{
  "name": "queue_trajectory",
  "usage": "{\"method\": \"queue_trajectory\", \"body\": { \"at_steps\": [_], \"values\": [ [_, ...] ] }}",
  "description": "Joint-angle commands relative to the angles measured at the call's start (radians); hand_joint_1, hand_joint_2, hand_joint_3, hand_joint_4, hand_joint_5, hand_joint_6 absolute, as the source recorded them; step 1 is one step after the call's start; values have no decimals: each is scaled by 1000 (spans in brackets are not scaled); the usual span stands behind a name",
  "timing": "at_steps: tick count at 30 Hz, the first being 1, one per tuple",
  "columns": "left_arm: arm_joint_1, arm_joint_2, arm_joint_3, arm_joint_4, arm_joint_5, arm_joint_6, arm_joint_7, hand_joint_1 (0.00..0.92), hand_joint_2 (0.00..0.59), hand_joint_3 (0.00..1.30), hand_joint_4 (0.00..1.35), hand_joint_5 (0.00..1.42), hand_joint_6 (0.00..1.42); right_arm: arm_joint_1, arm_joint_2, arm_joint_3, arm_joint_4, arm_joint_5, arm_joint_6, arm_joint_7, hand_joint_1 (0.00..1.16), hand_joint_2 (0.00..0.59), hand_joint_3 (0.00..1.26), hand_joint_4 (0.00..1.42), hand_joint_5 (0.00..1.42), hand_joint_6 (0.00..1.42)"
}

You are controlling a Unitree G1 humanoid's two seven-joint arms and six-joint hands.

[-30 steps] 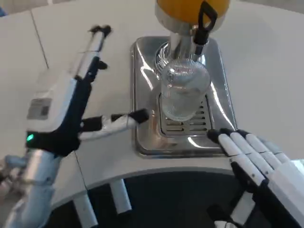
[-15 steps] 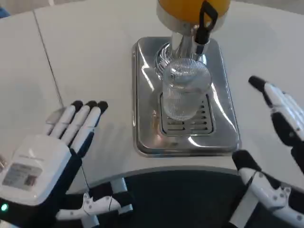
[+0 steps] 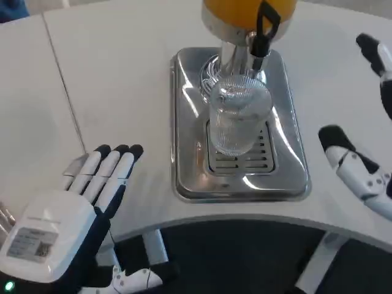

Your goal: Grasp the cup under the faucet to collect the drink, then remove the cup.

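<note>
A clear ribbed glass cup (image 3: 237, 119) stands upright on the slotted grate of a shiny steel drip tray (image 3: 184, 159), right under the faucet with its black lever (image 3: 264, 29) and the orange drink tank (image 3: 248, 8). The cup looks empty. My left hand (image 3: 73, 214) hovers at the lower left, fingers straight and apart, well left of the tray and holding nothing. My right hand (image 3: 367, 135) is at the right edge, open, with the thumb low and fingers high; it is right of the tray and apart from the cup.
The white table (image 3: 122, 79) spreads around the tray, with a seam running down its left part. Its curved front edge passes below the tray, and white legs show beneath over a dark floor.
My right hand has risen and moved forward along the tray's right side, spreading wide. My left hand pulled back from beside the tray to the lower left and now hovers above the table.
</note>
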Motion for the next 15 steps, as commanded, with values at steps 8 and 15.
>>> {"method": "queue_trajectory", "body": {
  "at_steps": [8, 15],
  "values": [
    [28, -17, 2, -14, 12, 1, -19, 0, 52, 0, 0, 0, 58, -155, -58, 59, 69, -11, 87, -9, 405, 429, 0, 0, 0, 0],
    [17, -40, -8, -12, 20, 7, -14, 0, 59, 0, 0, 0, 59, -274, -43, 132, 151, -38, 101, -56, 393, 429, 0, 0, 0, 0]
  ]
}}
